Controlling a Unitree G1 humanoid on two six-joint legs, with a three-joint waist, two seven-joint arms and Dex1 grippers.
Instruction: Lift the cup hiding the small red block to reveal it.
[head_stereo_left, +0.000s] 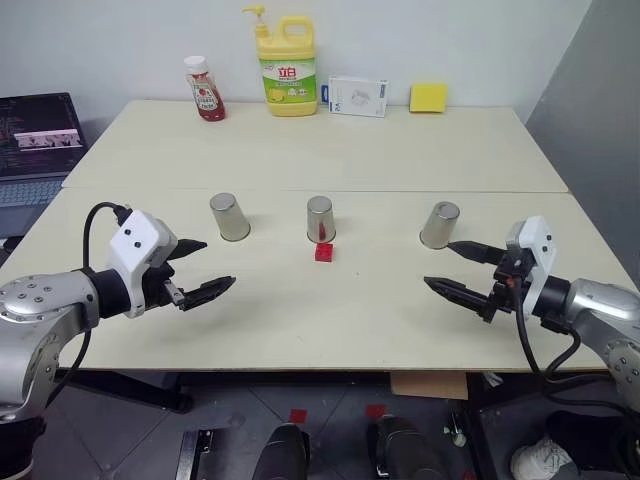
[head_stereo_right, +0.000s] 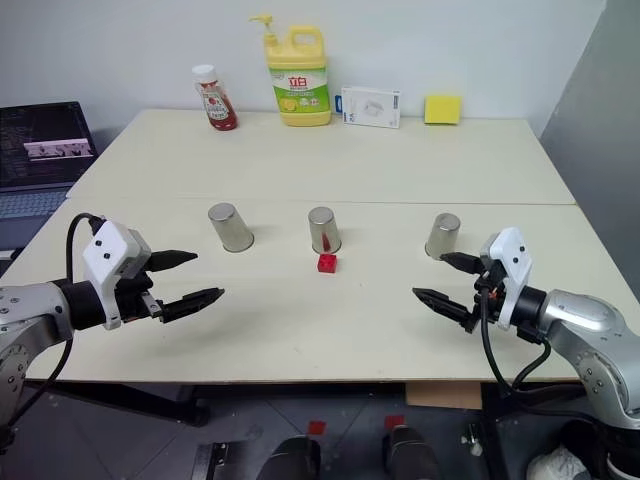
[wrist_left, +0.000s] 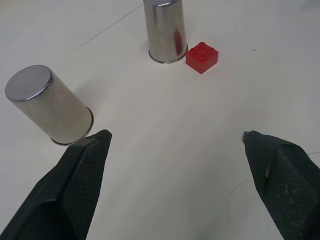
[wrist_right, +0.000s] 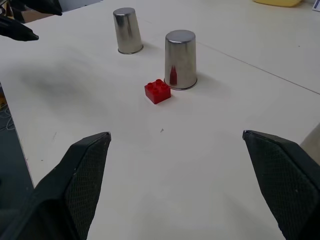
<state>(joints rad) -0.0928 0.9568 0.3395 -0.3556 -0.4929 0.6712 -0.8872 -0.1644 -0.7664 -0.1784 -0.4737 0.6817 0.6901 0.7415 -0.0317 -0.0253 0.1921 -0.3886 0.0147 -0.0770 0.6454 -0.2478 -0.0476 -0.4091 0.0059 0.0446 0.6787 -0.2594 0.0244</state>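
Jaws spread on both the left gripper (head_stereo_left: 207, 268) and right gripper (head_stereo_left: 447, 267), since the small red block (head_stereo_left: 324, 252) sits uncovered beside the middle cup (head_stereo_left: 320, 219).

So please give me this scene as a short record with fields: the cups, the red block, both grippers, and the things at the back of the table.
cups: three shiny silver steel tumblers, upside down in a row: left cup, middle cup, right cup
block: small red toy brick, uncovered, on the pale table just in front of the middle cup
left gripper: open, empty, above the table
right gripper: open, empty, near the right cup
back of table: red ketchup bottle, yellow detergent bottle, white box, yellow sponge
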